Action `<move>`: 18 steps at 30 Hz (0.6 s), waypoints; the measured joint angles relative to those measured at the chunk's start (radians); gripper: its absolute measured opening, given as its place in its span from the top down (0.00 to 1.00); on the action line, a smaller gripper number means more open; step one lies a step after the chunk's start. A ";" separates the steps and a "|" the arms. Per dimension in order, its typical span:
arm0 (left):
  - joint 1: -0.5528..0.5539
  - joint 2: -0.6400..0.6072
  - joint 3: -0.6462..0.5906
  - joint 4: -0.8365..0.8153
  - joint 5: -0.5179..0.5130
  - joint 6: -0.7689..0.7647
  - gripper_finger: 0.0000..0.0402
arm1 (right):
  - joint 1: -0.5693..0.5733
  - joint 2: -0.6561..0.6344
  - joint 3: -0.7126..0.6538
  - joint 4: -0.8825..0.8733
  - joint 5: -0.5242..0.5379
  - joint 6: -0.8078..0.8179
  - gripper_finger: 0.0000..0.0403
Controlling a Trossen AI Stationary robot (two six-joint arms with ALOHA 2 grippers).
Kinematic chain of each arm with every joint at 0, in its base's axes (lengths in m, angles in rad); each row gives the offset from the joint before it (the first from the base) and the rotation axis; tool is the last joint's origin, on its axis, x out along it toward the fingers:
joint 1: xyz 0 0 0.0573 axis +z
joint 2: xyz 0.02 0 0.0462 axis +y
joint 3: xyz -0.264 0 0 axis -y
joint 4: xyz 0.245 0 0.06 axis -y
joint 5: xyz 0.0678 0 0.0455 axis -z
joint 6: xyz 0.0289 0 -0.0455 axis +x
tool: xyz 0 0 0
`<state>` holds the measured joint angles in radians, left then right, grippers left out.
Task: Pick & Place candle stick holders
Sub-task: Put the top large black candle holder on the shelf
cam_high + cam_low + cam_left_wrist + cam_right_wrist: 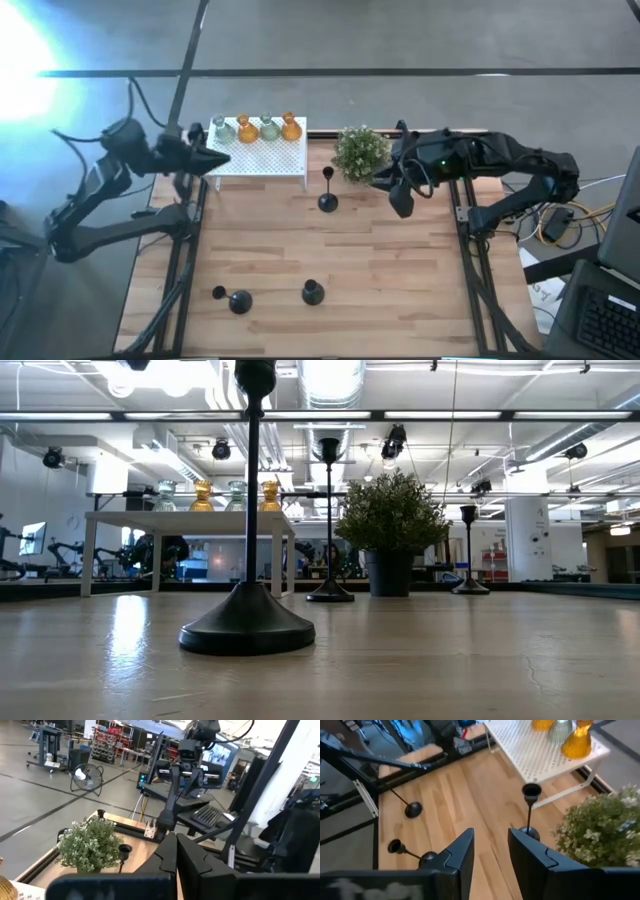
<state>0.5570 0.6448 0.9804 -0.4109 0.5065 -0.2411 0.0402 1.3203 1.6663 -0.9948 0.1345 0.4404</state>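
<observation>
Two arms of mine hang over the back of the wooden table (330, 260). From above I see the white perforated stand (262, 158) at the rear carrying four glass holders (255, 128), amber and clear in turn, all upright. The potted plant (359, 152) sits just right of it.

My left gripper (215, 158) hovers at the stand's left edge, fingers pressed together on nothing, as my left wrist camera shows. My right gripper (490, 855) floats beside the plant with its fingers parted and empty, above one upright black holder (530, 812).

The overhead picture shows the near holders: one black holder lying tipped (232, 298), one standing (312, 292). The table-level camera adds another black holder (468, 550) standing right of the plant, hidden from above by my arm.
</observation>
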 joint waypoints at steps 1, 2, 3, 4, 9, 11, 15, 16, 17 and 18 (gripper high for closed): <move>-0.034 0.003 -0.016 0.021 -0.037 0.006 0.99 | 0.002 -0.001 -0.019 0.004 0.000 0.001 0.72; -0.069 0.008 -0.032 0.044 -0.076 0.012 0.99 | 0.002 -0.001 -0.040 0.009 0.000 0.001 0.73; -0.103 0.014 -0.046 0.067 -0.111 0.017 0.99 | 0.002 -0.001 -0.061 0.015 0.002 0.001 0.73; -0.138 0.021 -0.056 0.083 -0.157 0.030 0.99 | 0.002 -0.001 -0.087 0.029 0.007 0.003 0.74; -0.291 0.063 -0.086 0.107 -0.403 0.110 0.99 | 0.002 -0.018 -0.229 0.174 0.024 0.000 0.76; -0.331 0.078 -0.098 0.107 -0.480 0.133 0.99 | 0.002 -0.023 -0.298 0.261 0.024 -0.009 0.76; -0.350 0.104 -0.122 0.111 -0.528 0.130 0.98 | -0.001 -0.031 -0.440 0.469 0.025 -0.035 0.75; -0.350 0.112 -0.127 0.103 -0.529 0.122 0.98 | -0.004 -0.031 -0.475 0.519 0.026 -0.043 0.74; -0.350 0.117 -0.129 0.100 -0.530 0.110 0.97 | -0.008 -0.031 -0.508 0.569 0.026 -0.046 0.74; -0.350 0.119 -0.127 0.114 -0.531 0.102 0.97 | -0.012 -0.029 -0.540 0.608 0.026 -0.047 0.74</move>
<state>0.2073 0.7637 0.8531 -0.2971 -0.0242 -0.1395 0.0280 1.2910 1.1261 -0.3863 0.1604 0.3937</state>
